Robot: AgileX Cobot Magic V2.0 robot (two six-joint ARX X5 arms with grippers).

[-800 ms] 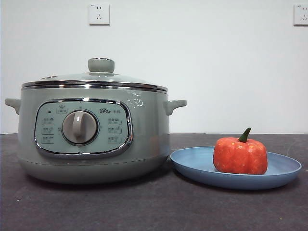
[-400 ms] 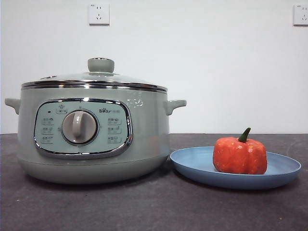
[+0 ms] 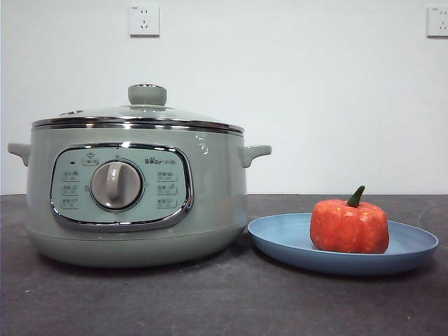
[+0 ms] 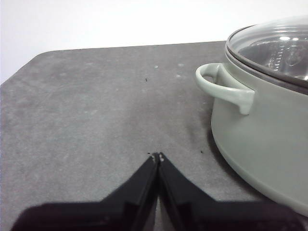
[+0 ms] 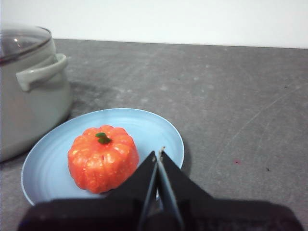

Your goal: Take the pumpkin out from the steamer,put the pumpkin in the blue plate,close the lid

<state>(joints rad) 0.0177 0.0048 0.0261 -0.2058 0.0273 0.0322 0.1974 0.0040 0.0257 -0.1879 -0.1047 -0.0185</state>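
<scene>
The orange-red pumpkin (image 3: 349,225) with its green stem sits upright on the blue plate (image 3: 287,241) at the right; it also shows in the right wrist view (image 5: 102,158) on the plate (image 5: 43,168). The sage-green steamer (image 3: 210,203) stands at the left with the glass lid (image 3: 136,115) resting closed on its rim. My right gripper (image 5: 158,155) is shut and empty, held back just beside the plate. My left gripper (image 4: 157,157) is shut and empty over bare table beside the steamer (image 4: 260,139), near its side handle (image 4: 224,86). Neither arm shows in the front view.
The dark grey table (image 3: 231,301) stretches in front of the pot and plate. Two white wall sockets (image 3: 144,20) sit on the white back wall. The table's far left edge (image 4: 19,72) shows in the left wrist view.
</scene>
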